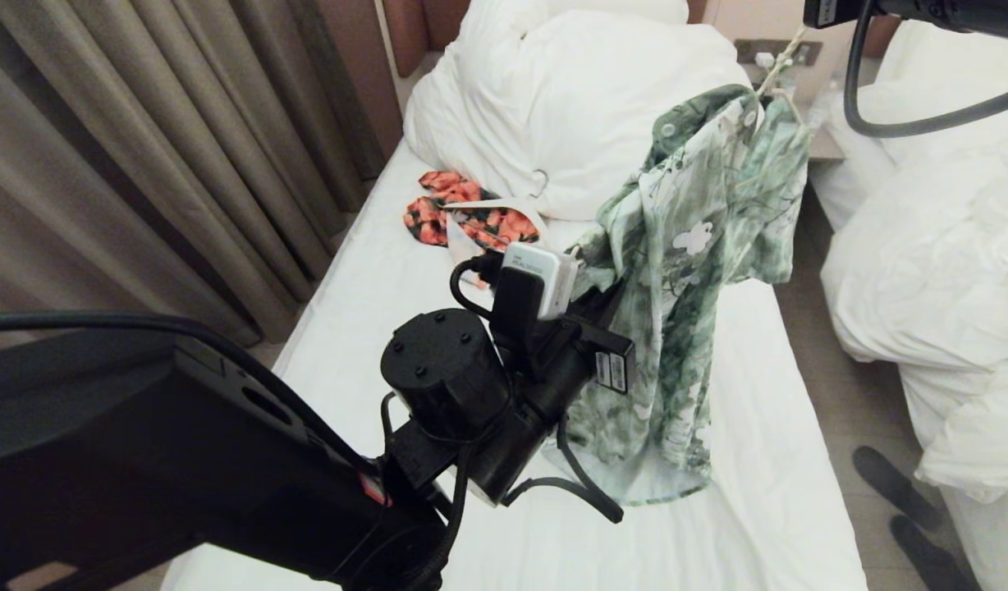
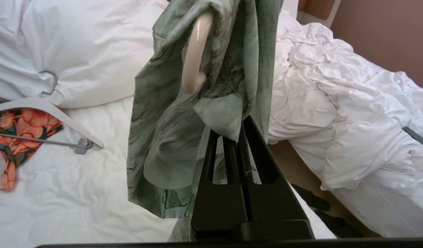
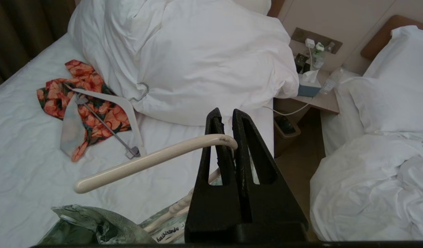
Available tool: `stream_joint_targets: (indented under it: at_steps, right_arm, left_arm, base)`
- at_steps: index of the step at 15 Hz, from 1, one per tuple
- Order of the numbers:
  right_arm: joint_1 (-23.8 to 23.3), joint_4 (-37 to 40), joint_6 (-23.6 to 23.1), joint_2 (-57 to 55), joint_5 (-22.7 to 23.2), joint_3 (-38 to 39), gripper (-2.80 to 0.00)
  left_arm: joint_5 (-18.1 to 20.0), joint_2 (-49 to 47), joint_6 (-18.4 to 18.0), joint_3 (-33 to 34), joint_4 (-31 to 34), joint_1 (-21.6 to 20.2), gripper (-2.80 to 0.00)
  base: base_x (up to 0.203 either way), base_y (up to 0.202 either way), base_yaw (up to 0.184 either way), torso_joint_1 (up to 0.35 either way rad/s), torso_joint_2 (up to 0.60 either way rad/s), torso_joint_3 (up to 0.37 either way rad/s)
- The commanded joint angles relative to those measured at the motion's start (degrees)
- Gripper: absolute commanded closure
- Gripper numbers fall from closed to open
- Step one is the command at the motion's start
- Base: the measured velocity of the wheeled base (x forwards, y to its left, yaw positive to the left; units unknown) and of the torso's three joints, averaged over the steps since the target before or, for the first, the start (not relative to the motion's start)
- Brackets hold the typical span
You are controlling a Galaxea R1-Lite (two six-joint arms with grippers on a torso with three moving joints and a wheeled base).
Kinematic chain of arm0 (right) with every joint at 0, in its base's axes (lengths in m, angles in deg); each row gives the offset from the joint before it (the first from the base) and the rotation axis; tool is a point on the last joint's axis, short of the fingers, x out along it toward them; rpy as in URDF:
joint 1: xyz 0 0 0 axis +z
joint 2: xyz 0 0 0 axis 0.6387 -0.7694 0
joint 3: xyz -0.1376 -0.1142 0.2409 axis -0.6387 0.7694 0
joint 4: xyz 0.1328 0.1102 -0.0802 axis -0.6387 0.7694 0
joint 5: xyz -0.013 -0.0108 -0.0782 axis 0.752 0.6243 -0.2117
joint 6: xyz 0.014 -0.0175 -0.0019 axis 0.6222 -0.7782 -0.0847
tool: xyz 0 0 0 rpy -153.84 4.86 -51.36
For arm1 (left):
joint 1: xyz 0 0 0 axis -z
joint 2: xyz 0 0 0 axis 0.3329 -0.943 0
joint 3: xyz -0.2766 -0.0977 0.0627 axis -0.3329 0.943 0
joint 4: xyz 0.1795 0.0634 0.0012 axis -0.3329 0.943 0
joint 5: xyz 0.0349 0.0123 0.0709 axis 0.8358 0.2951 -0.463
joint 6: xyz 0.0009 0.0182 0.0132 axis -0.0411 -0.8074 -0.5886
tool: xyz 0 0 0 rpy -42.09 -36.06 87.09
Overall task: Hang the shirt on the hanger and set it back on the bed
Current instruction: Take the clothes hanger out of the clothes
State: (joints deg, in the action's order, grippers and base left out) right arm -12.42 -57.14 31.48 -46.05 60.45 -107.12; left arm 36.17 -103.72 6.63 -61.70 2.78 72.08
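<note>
White-sheeted bed with a heaped duvet at its head.

On the sheet, near the curtain-side edge, lies an orange-and-black floral garment with a wide flat white hanger across it, its metal hook against the big white duvet bunched toward the headboard.

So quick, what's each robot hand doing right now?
Left hand: closed, pinching the shirt.
Right hand: closed on the hanger, holding it up above the bed.
</note>
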Motion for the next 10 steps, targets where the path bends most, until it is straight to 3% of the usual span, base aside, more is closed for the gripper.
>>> stream_joint_targets:
  at_steps: [1, 3, 5, 6, 10]
  right_arm:
    - [-0.34, -0.08, -0.12, -0.13, -0.12, -0.02, 0.00]
    - [-1.96, -0.12, -0.21, -0.45, -0.05, -0.26, 0.00]
    - [-3.41, -0.32, -0.78, -0.74, 0.07, -0.38, 0.00]
    - [-4.38, -0.44, -1.19, -0.67, 0.26, -0.45, 0.00]
    - [-5.84, -0.56, -1.79, -0.48, 0.67, -0.55, 0.00]
  left_arm:
    - [-0.02, 0.21, -0.01, 0.14, -0.65, -0.25, 0.00]
    - [1.16, 1.57, -0.08, 1.72, -0.78, -1.31, 0.00]
    - [7.97, 3.49, -0.35, 3.97, -0.83, -5.66, 0.00]
    - [9.59, 4.03, -0.40, 4.07, -0.87, -7.81, 0.00]
    - [12.05, 4.90, -0.35, 3.28, -0.78, -13.52, 0.00]
  base:
    - [0.000, 0.000, 0.000, 0.000, 0.00, 0.000]
    - [0.000, 0.000, 0.000, 0.000, 0.00, 0.000]
    - [0.000, 0.000, 0.000, 0.000, 0.00, 0.000]
    - [0.000, 0.000, 0.000, 0.000, 0.00, 0.000]
    - [0.000, 0.000, 0.000, 0.000, 0.00, 0.000]
